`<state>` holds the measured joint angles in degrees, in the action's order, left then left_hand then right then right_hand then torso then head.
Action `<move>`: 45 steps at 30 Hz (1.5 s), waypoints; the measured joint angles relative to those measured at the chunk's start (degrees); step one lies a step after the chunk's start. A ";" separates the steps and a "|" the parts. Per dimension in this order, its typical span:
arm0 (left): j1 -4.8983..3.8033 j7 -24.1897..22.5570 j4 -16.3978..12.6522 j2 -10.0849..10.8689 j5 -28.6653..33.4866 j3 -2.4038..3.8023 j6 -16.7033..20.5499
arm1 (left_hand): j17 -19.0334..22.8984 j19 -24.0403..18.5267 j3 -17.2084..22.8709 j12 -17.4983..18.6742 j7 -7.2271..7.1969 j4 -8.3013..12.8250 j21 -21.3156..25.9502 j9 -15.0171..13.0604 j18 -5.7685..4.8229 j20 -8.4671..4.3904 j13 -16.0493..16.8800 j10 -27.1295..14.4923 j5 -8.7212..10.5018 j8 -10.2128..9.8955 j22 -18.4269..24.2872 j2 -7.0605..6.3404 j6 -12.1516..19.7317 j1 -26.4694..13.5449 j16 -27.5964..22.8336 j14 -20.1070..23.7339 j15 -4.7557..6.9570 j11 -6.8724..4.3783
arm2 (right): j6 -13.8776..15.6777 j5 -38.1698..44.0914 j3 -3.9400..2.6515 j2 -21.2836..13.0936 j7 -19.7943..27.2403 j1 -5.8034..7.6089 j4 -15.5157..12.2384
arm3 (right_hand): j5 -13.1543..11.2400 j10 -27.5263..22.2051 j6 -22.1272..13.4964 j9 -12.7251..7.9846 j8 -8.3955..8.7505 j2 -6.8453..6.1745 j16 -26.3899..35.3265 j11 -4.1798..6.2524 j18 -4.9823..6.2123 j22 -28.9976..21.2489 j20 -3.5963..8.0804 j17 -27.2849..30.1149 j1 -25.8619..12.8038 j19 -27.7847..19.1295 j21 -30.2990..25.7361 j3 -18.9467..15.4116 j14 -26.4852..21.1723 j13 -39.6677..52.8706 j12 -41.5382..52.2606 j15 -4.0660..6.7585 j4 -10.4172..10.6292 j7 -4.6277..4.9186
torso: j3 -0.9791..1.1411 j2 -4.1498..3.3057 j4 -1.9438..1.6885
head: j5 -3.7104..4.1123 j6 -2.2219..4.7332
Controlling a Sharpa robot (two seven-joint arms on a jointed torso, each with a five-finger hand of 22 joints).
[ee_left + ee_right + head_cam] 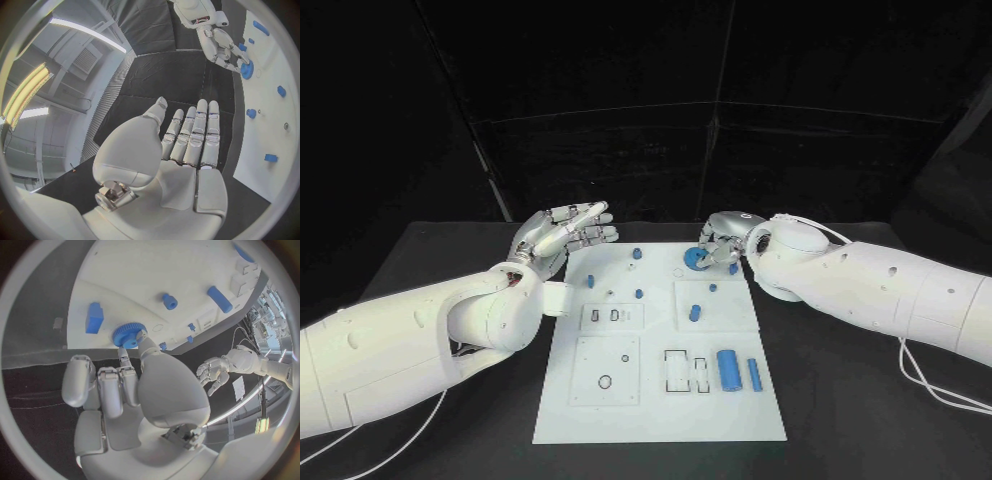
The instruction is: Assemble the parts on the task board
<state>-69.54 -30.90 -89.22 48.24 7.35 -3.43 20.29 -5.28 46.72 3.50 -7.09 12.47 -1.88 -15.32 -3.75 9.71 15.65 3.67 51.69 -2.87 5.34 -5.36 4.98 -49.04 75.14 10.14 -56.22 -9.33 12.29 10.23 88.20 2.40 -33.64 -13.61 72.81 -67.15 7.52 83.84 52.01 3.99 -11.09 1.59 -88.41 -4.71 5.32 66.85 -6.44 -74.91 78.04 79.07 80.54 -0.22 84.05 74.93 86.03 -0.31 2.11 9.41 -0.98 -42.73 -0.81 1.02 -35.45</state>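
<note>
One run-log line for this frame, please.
left robot hand: open, off board | right robot hand: fingertips at blue gear | white board

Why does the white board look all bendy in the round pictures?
In both wrist views a fisheye lens curves the straight edges of the task board; in the head view its edges run straight. The left wrist view also catches bright ceiling lights glaring beside the left hand.

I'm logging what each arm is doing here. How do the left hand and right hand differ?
The left hand is off the task board, over the black table; the right hand is at the board's far edge.
The left hand's fingers are straight and hold nothing; the right hand's fingers touch the blue gear.
Both are silver, on white arms.
</note>
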 measured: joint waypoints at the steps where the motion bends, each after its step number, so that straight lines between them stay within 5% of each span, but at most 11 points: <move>1: 0.00 0.05 0.00 0.00 0.00 0.00 -0.01 | 0.00 0.00 0.00 0.00 0.00 0.00 0.00 0.00 0.00 0.00 0.00 0.00 0.00 0.00 0.00 0.00 0.00 0.00 0.00 0.00 0.00 0.00 | -0.05 0.41 0.00 0.04 -0.11 -0.01 -0.06 | 0.00 0.00 0.00 0.00 0.00 0.00 0.00 0.00 0.00 0.01 0.00 0.00 0.00 0.00 0.00 0.00 0.00 0.00 0.00 0.00 0.00 0.00 | 0.00 0.00 0.00 | 0.00 -0.01; 18: 0.00 0.72 -0.02 0.09 0.00 -0.01 -0.52 | 0.05 0.00 0.00 0.26 0.01 0.00 0.00 0.00 0.00 0.00 -0.05 -0.20 0.00 0.00 0.11 0.00 0.43 0.00 0.00 0.00 0.00 0.20 | -2.01 3.51 -0.20 0.87 -0.77 0.14 0.36 | -0.01 0.00 -0.02 -0.19 0.01 -1.06 0.00 0.00 0.00 0.07 0.00 0.01 -1.07 0.00 0.00 -0.01 0.00 0.00 0.00 0.00 0.99 0.01 | 0.02 -0.05 -0.03 | -0.10 -0.26; 29: 0.00 0.99 0.03 0.09 0.00 -0.01 -0.81 | 0.04 0.00 0.00 0.26 0.01 0.00 0.00 -0.01 0.00 0.00 -0.04 -0.20 0.00 0.00 0.10 0.00 0.43 0.00 0.01 0.00 0.00 0.20 | -1.25 3.74 -0.16 0.61 -0.61 0.09 -0.10 | 2.34 0.20 2.34 -0.19 0.97 0.85 0.00 0.21 0.00 0.42 0.20 0.01 -0.07 0.20 0.23 3.43 0.00 0.00 0.00 0.00 0.55 -0.49 | 0.08 -0.05 -0.02 | -0.31 -0.18; 45: 0.00 1.31 0.28 0.25 0.00 -0.01 -1.10 | 0.09 0.00 0.00 0.46 0.01 0.00 0.00 -0.01 0.00 0.00 -0.04 -0.41 0.00 -0.21 0.10 0.00 0.43 0.00 0.01 0.00 0.00 -0.01 | 3.21 5.48 -0.03 -0.91 -0.98 -0.18 -7.39 | 3.83 -0.02 2.73 -0.28 1.67 1.00 0.01 0.43 0.01 0.98 0.40 -0.03 0.09 0.40 0.47 4.66 -0.20 -0.01 -0.01 0.24 0.25 -0.11 | 0.05 -0.02 0.01 | -0.63 -0.03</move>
<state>-69.54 -29.59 -88.94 48.49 7.35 -3.43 19.19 -5.20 46.72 3.50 -6.63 12.48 -1.88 -15.32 -3.76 9.71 15.65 3.63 51.28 -2.87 5.13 -5.27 4.98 -48.62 75.14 10.15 -56.22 -9.33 12.28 13.44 93.68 2.37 -34.55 -14.59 72.64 -74.54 11.35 83.83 54.74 3.71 -9.43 2.60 -88.40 -4.28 5.33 67.83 -6.04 -74.94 78.13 79.47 81.00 4.45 83.85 74.92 86.03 -0.07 2.35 9.30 -0.93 -42.75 -0.80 0.40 -35.48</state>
